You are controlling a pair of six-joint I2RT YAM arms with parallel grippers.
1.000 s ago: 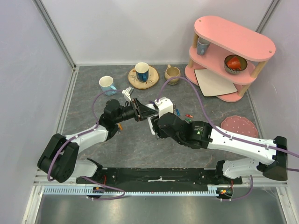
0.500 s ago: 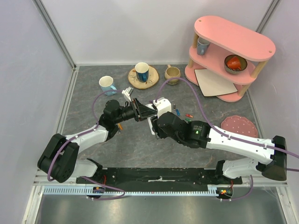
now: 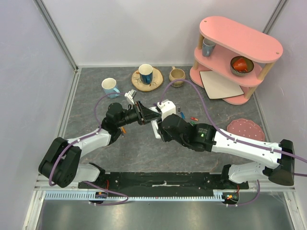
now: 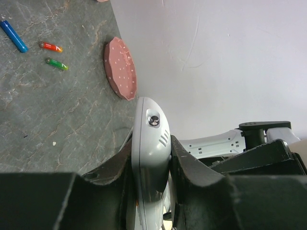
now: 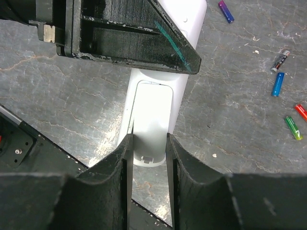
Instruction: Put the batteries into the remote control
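White remote control was held up over the middle of the worktop, left pincer clamped tight on it. Right pincer sat part-open straddling its compartment end, couldn't tell if touching. Slot still had its lid on, batteries lay loose on the worktop, so loading hadn't started imo.

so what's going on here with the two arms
The left tool is shut on the white remote control, holding it above the table. The right tool has a finger on each side of one end of the remote; whether it grips yet is unclear. The batteries lie loose on the table, and none is in either tool.
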